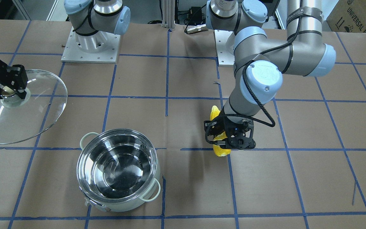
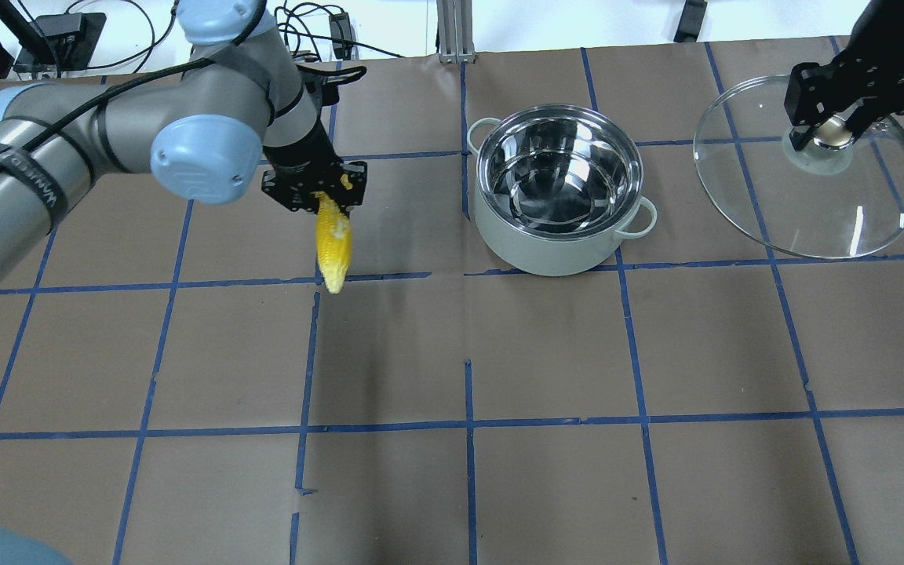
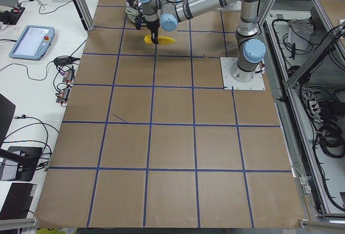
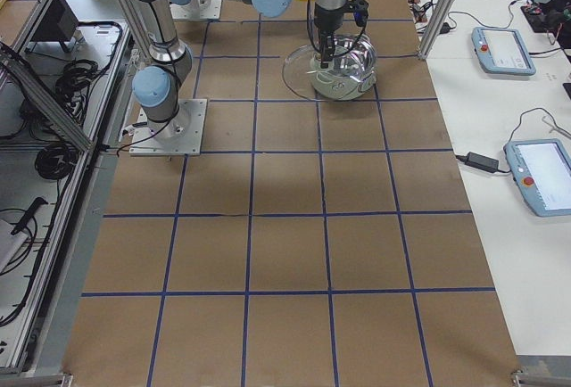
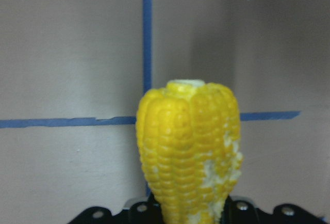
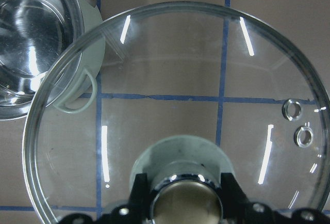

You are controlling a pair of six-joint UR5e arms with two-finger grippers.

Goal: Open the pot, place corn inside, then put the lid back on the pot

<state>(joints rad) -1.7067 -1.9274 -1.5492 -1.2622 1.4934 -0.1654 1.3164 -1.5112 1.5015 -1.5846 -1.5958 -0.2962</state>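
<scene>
The pot stands open and empty on the bench. The left gripper is clenched on one end of the corn, well out to the pot's left and seemingly clear of the bench. The corn's long axis points back toward the robot, crosswise to the straight line over to the pot. As I read it, the carry is a sideways sweep rightward to the pot's mouth. On the pot's opposite side, the right gripper grips the knob of the lid, which is tilted, off the pot and just beside it.
</scene>
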